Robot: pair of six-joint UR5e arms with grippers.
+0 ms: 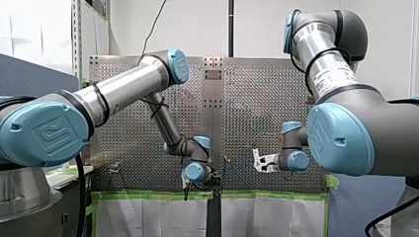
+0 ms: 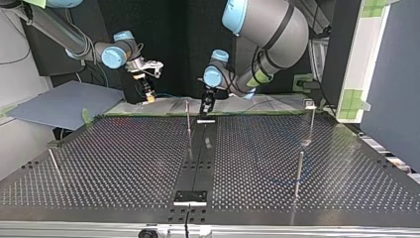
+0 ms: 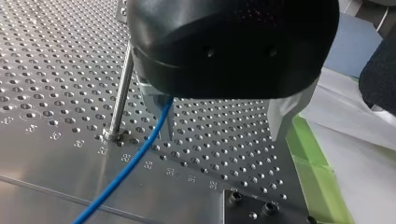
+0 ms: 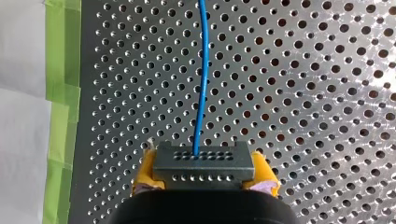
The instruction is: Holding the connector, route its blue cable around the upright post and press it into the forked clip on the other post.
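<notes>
Desk (image 1: 257, 98) in the front view is perforated metal edged with green tape (image 1: 148, 195), white sheeting (image 1: 148, 217) past the tape, pale wall (image 1: 390, 49) behind; both arms reach in low. Top view: my right tool (image 2: 147, 91) sits at the left over the desk's far edge, my left tool (image 2: 206, 106) near the middle, just beside a thin post (image 2: 188, 119); other posts (image 2: 298, 173) stand well apart from it. Left wrist view: metal fingers (image 3: 159, 109) spread pretty wide, blue cable (image 3: 130, 163) running past one of them and by the post's base. Right wrist view: yellow pads (image 4: 147, 170) pinching the grey connector (image 4: 203, 161), cable leading straight ahead over the holes.
</notes>
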